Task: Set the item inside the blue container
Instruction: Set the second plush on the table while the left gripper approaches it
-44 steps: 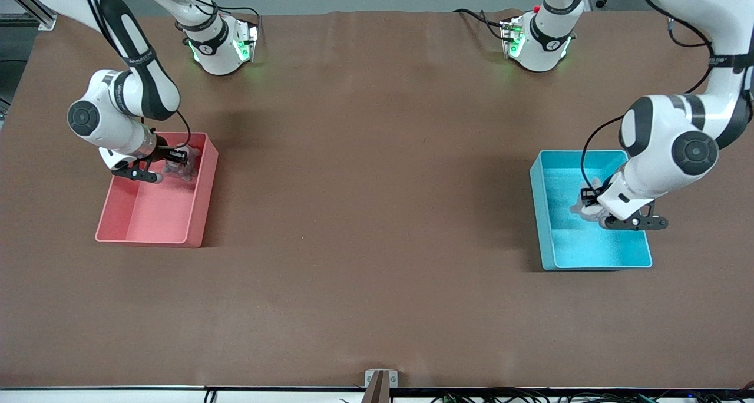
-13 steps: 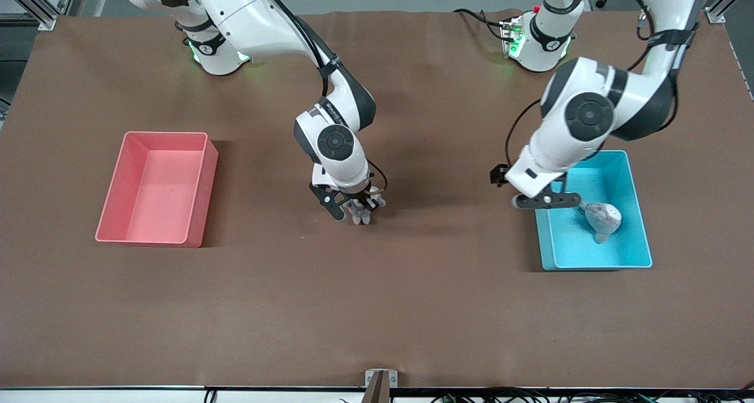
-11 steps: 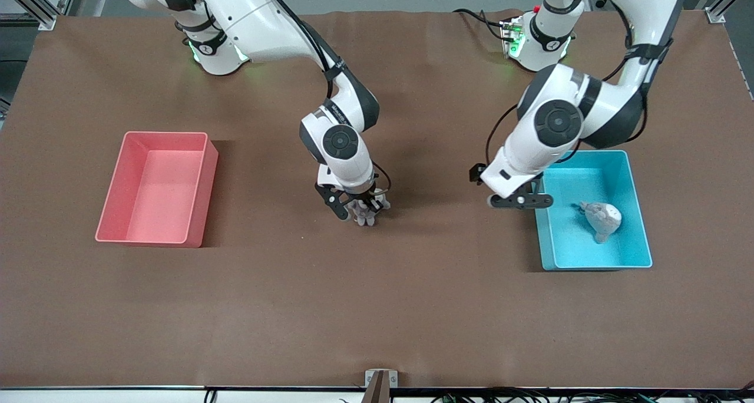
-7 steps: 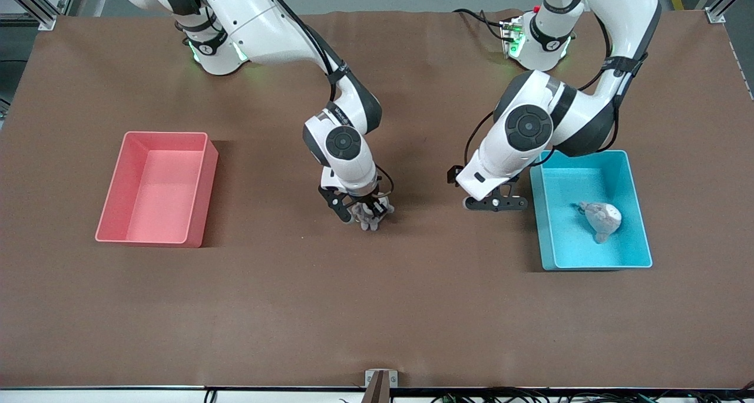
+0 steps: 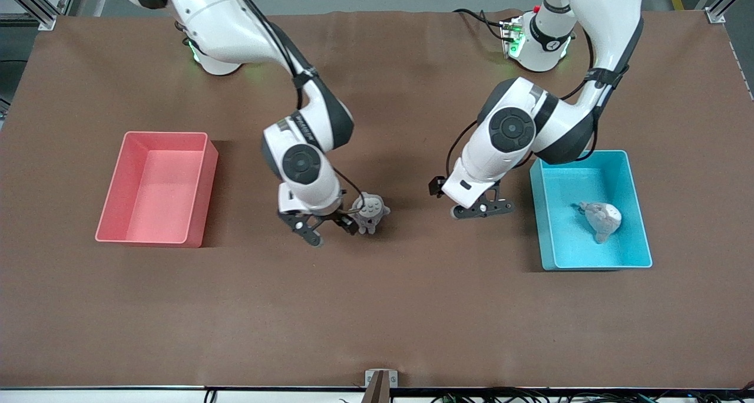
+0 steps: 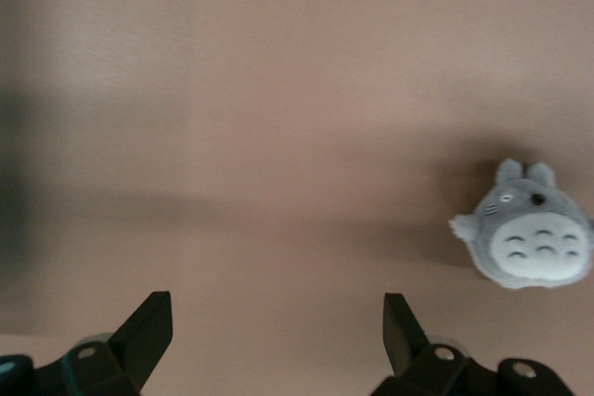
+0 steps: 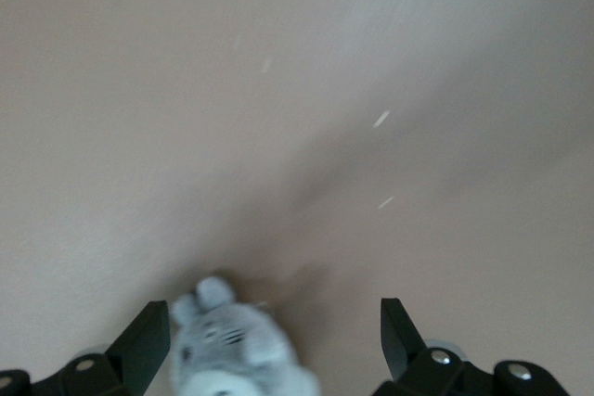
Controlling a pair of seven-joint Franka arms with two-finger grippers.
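1. I am reading the pink bin (image 5: 203,185) first. It is sitting empty toward the right arm's end of the table (image 5: 377,309), well apart from the right gripper, and broad bare tabletop is lying between the two.

2. The right gripper (image 5: 324,230) is hanging low over the bare table near the middle. Its fingers are standing spread wide and are clamping nothing. In the right wrist view, the right gripper (image 7: 272,317) is showing the grey plush toy (image 7: 237,351) low between its fingers, close against one of them. I cannot tell whether that finger is touching it.

3. The grey plush toy (image 5: 370,211) is lying on the table just beside the right gripper's finger on the side toward the left arm. It is sitting outside the blue container and well apart from it.

4. The left gripper (image 5: 482,210) is hovering over bare table between the grey plush toy and the blue container, with its fingers fully parted and empty. In the left wrist view, the left gripper (image 6: 276,308) is framing open tabletop. The grey plush toy (image 6: 529,238) is appearing off to one side, face up and clear of both fingers.

5. The blue container (image 5: 537,214) is standing just beside the left gripper, toward the left arm's end of the table. Its nearest wall is the only edge close to those fingers.

6. A second plush toy (image 5: 601,219) is lying inside the blue container, and most of the floor around it is showing bare.
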